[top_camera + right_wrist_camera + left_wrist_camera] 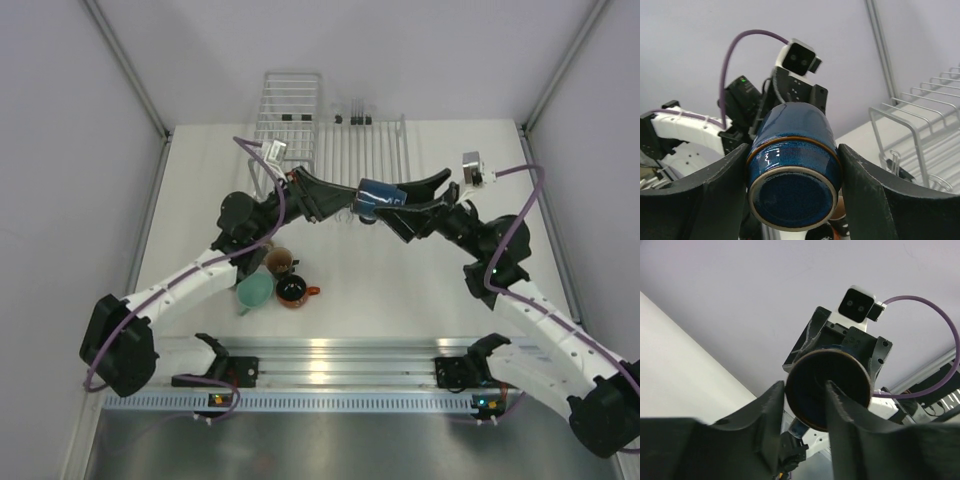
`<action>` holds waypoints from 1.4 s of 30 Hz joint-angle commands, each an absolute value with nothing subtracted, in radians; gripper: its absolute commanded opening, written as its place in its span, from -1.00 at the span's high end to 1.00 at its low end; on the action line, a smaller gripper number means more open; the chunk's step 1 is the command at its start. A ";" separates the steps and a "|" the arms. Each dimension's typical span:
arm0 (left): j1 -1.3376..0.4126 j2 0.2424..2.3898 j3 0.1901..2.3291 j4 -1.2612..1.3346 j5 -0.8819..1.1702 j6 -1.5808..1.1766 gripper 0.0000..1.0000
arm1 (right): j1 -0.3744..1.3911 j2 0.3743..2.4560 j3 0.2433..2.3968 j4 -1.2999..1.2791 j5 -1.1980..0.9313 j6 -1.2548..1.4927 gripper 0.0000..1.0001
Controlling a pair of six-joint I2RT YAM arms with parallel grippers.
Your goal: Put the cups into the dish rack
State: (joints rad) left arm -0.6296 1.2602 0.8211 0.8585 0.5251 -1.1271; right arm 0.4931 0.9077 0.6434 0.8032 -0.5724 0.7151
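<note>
The dark blue cup (790,172) is glazed ceramic, glossy, catching small white highlights, with a thin brown band round it. The right tool (793,150) and the left tool (804,387) on either side of it look like matt black plastic, slightly grainy. Behind the cup, the dish rack (375,150) is shiny silver wire. The counter (400,290) beneath is smooth, matt white.

Dish rack (375,150) at the desk's (400,290) 12 o'clock edge, taller wire basket (290,105) at the rack's 10 o'clock, one cup (378,197) aloft just before the rack, left fingers (322,192) at its 9 o'clock, right fingers (430,183) at its 3 o'clock, cluster of three cups (292,290) on the desk at its 7 o'clock.
</note>
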 commanded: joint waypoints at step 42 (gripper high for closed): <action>-0.578 1.158 1.264 -0.325 -0.157 -0.212 -0.50 | 0.377 2.203 2.407 -0.681 0.091 0.090 1.00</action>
